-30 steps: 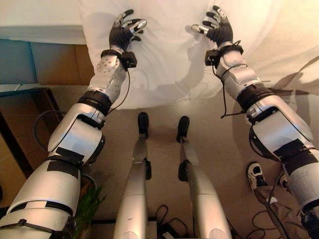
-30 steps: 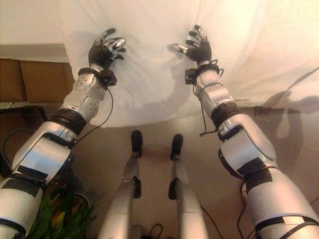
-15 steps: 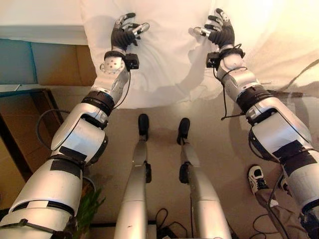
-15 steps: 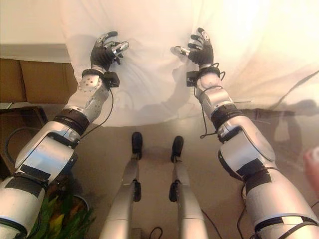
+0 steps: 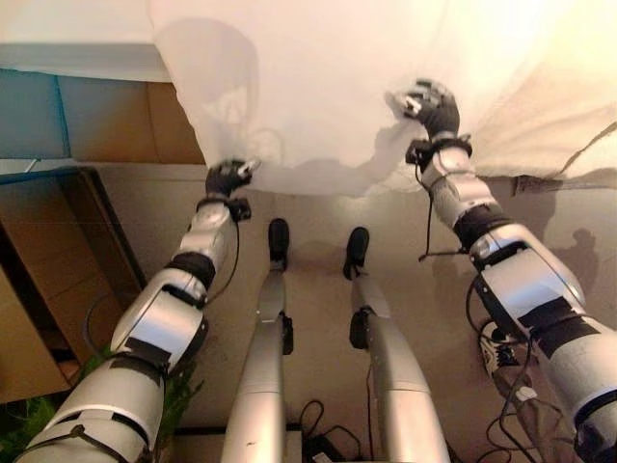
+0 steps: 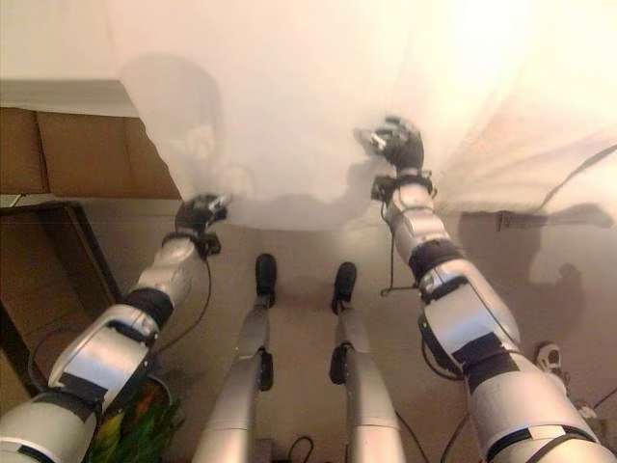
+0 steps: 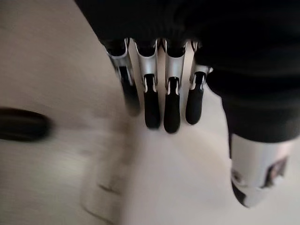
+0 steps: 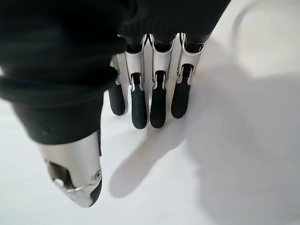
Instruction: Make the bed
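White sheet [image 5: 328,87]: hanging over the bed edge, spanning 10 to 2 o'clock in the eye views, lower hem up near the hands, beige floor [image 5: 318,280] showing below it.
Left hand [image 5: 228,177]: sitting at the hem's lower edge, about 10 o'clock from the view centre; fingers [image 7: 154,103] extending straight and relaxed, gripping nothing, thumb apart.
Right hand [image 5: 430,103]: lying against the sheet at 1 o'clock, higher than the left; fingers [image 8: 152,101] reaching out straight over the white cloth, holding nothing.
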Tool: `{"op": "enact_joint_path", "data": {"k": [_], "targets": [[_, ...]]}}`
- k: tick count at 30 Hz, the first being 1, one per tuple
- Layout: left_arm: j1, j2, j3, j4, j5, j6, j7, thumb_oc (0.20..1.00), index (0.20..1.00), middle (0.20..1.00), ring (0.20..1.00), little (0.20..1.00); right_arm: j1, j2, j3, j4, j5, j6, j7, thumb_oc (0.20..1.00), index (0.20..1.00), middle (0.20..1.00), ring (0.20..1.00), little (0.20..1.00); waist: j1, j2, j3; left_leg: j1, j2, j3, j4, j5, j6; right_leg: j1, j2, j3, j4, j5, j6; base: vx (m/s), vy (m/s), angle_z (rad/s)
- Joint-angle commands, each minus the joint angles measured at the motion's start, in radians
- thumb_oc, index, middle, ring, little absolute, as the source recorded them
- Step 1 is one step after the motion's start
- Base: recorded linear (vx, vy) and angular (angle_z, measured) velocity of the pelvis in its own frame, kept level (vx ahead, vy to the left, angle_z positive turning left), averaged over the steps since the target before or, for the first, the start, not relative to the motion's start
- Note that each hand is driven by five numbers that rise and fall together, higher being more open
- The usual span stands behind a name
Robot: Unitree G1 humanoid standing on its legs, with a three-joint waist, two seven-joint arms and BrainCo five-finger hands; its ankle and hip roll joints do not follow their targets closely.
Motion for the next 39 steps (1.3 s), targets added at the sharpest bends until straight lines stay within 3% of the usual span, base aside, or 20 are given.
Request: {"op": "enact_joint_path", "data": {"k": [1,9,10,11,12,17,22,24,25,26,28,29,30,31,32,36,37,39], "targets": [[-0.062,-0.004,0.081,0.018,0.070,-0.025,0.026,1.000,1.000,1.000,1.000,1.000,0.086,0.002,-0.011,0.066,-0.065,0.041,-0.019,1.000,1.000,1.000,1.000,1.000,-0.006,0.015,0.145,0.010,-0.049,0.013,0.057,-0.066,-0.057,0.077,0.014,-0.002,-0.143,0.079,0.091,-0.03,0.015,0.05],[0.149,-0.052,0.157,0.059,0.121,-0.008,0.019,1.000,1.000,1.000,1.000,1.000,0.331,0.026,-0.079,0.067,-0.164,0.050,-0.010,1.000,1.000,1.000,1.000,1.000,-0.013,0.011,0.145,0.000,-0.055,0.022,0.140,-0.102,-0.044,0.071,-0.001,-0.012,-0.062,0.046,0.082,-0.04,0.024,0.06],[0.197,-0.066,0.163,0.059,0.127,-0.006,0.019,1.000,1.000,1.000,1.000,1.000,0.388,0.030,-0.086,0.075,-0.181,0.059,-0.007,1.000,1.000,1.000,1.000,1.000,-0.011,0.014,0.145,0.031,-0.053,0.017,0.161,-0.138,-0.045,0.097,0.000,-0.003,-0.029,0.010,0.085,-0.03,0.024,0.04],[0.192,-0.065,0.164,0.057,0.128,-0.007,0.019,1.000,1.000,1.000,1.000,1.000,0.384,0.028,-0.088,0.072,-0.181,0.059,-0.008,1.000,1.000,1.000,1.000,1.000,-0.013,0.013,0.145,0.007,-0.056,0.025,0.163,-0.114,-0.039,0.076,-0.005,-0.011,-0.031,0.030,0.077,-0.03,0.032,0.05],[0.247,-0.075,0.170,0.049,0.138,-0.005,0.014,1.000,1.000,1.000,1.000,1.000,0.455,0.032,-0.100,0.075,-0.190,0.066,0.005,1.000,1.000,1.000,1.000,1.000,-0.013,0.016,0.145,0.044,-0.054,0.017,0.185,-0.150,-0.037,0.102,-0.005,-0.002,0.017,-0.012,0.080,-0.03,0.018,0.04],[0.328,-0.096,0.175,0.049,0.162,0.005,-0.011,1.000,1.000,1.000,1.000,1.000,0.560,0.038,-0.115,0.076,-0.225,0.073,0.021,1.000,1.000,1.000,1.000,1.000,-0.014,0.020,0.145,0.092,-0.060,0.019,0.263,-0.189,-0.020,0.137,-0.019,0.000,0.122,-0.066,0.067,-0.04,0.018,0.09],[0.450,-0.109,0.171,0.063,0.249,0.023,-0.057,1.000,1.000,1.000,1.000,1.000,0.678,0.045,-0.095,0.058,-0.333,0.086,0.052,1.000,1.000,1.000,1.000,1.000,-0.019,0.013,0.145,0.290,-0.064,0.020,0.310,-0.237,-0.005,0.332,-0.014,0.009,0.171,-0.110,0.056,-0.02,0.009,0.00],[0.511,-0.121,0.153,0.049,0.311,0.021,-0.076,1.000,1.000,1.000,1.000,1.000,0.718,0.040,-0.086,0.045,-0.413,0.092,0.060,1.000,1.000,1.000,1.000,1.000,-0.017,0.012,0.145,0.416,-0.064,0.021,0.278,-0.236,-0.003,0.464,-0.010,0.008,0.139,-0.113,0.056,0.02,-0.032,-0.15],[0.559,-0.124,0.152,0.040,0.378,0.018,-0.086,1.000,1.000,1.000,1.000,1.000,0.751,0.044,-0.062,0.017,-0.514,0.096,0.074,1.000,1.000,1.000,1.000,1.000,-0.014,0.009,0.145,0.542,-0.067,0.025,0.220,-0.204,-0.002,0.599,-0.006,-0.003,0.078,-0.085,0.056,0.00,-0.041,-0.14],[0.559,-0.124,0.152,0.040,0.378,0.018,-0.086,1.000,1.000,1.000,1.000,1.000,0.751,0.044,-0.062,0.017,-0.514,0.096,0.074,1.000,1.000,1.000,1.000,1.000,-0.014,0.009,0.145,0.544,-0.067,0.025,0.218,-0.204,-0.002,0.601,-0.006,-0.003,0.077,-0.085,0.056,0.06,-0.039,-0.11],[0.619,-0.134,0.150,0.041,0.448,0.020,-0.110,1.000,1.000,1.000,1.000,1.000,0.807,0.045,-0.057,0.002,-0.572,0.106,0.106,1.000,1.000,1.000,1.000,1.000,-0.007,0.005,0.092,0.637,-0.064,0.024,0.171,-0.202,-0.003,0.701,-0.004,-0.005,0.015,-0.081,0.065,0.21,-0.035,-0.05],[0.663,-0.145,0.147,0.057,0.514,0.026,-0.127,1.000,1.000,1.000,1.000,1.000,0.842,0.057,-0.066,0.000,-0.610,0.110,0.123,1.000,1.000,1.000,1.000,1.000,-0.005,0.003,0.036,0.703,-0.063,0.028,0.128,-0.201,-0.005,0.769,0.000,-0.007,-0.038,-0.077,0.073,0.18,-0.034,-0.06],[0.663,-0.145,0.147,0.057,0.514,0.026,-0.127,1.000,1.000,1.000,1.000,1.000,0.842,0.057,-0.066,0.000,-0.610,0.110,0.123,1.000,1.000,1.000,1.000,1.000,-0.005,0.003,0.034,0.701,-0.063,0.027,0.128,-0.200,-0.005,0.768,0.000,-0.008,-0.038,-0.076,0.073,0.22,-0.021,-0.07],[0.699,-0.142,0.149,0.053,0.569,0.032,-0.133,1.000,1.000,1.000,1.000,1.000,0.877,0.065,-0.079,-0.002,-0.642,0.117,0.131,1.000,1.000,1.000,1.000,1.000,-0.002,0.001,-0.027,0.758,-0.062,0.033,0.092,-0.202,-0.002,0.816,0.009,-0.008,-0.072,-0.071,0.079,0.11,-0.005,-0.04],[0.699,-0.142,0.149,0.052,0.569,0.032,-0.133,1.000,1.000,1.000,1.000,1.000,0.878,0.065,-0.079,-0.002,-0.642,0.117,0.130,1.000,1.000,1.000,1.000,1.000,-0.002,0.001,-0.026,0.759,-0.062,0.034,0.091,-0.202,-0.002,0.817,0.009,-0.008,-0.073,-0.071,0.080,0.16,0.000,-0.06],[0.749,-0.145,0.151,0.082,0.683,0.044,-0.130,1.000,1.000,1.000,1.000,1.000,0.930,0.082,-0.106,0.012,-0.697,0.129,0.138,1.000,1.000,1.000,1.000,1.000,-0.005,-0.001,-0.125,0.869,-0.057,0.054,0.019,-0.206,-0.003,0.911,0.023,-0.002,-0.143,-0.059,0.092,0.12,0.025,-0.05],[0.765,-0.140,0.136,0.085,0.766,0.046,-0.116,1.000,1.000,1.000,1.000,1.000,0.954,0.088,-0.106,0.024,-0.732,0.134,0.144,1.000,1.000,1.000,1.000,1.000,-0.007,-0.001,-0.172,0.915,-0.056,0.063,-0.012,-0.210,-0.003,0.950,0.027,0.002,-0.171,-0.055,0.096,0.17,0.047,-0.09],[0.775,-0.135,0.127,0.086,0.802,0.046,-0.109,1.000,1.000,1.000,1.000,1.000,0.968,0.089,-0.100,0.027,-0.751,0.137,0.149,1.000,1.000,1.000,1.000,1.000,-0.006,0.000,-0.192,0.937,-0.054,0.066,-0.028,-0.211,-0.003,0.967,0.031,0.003,-0.184,-0.055,0.097,0.11,0.028,-0.07]]}}
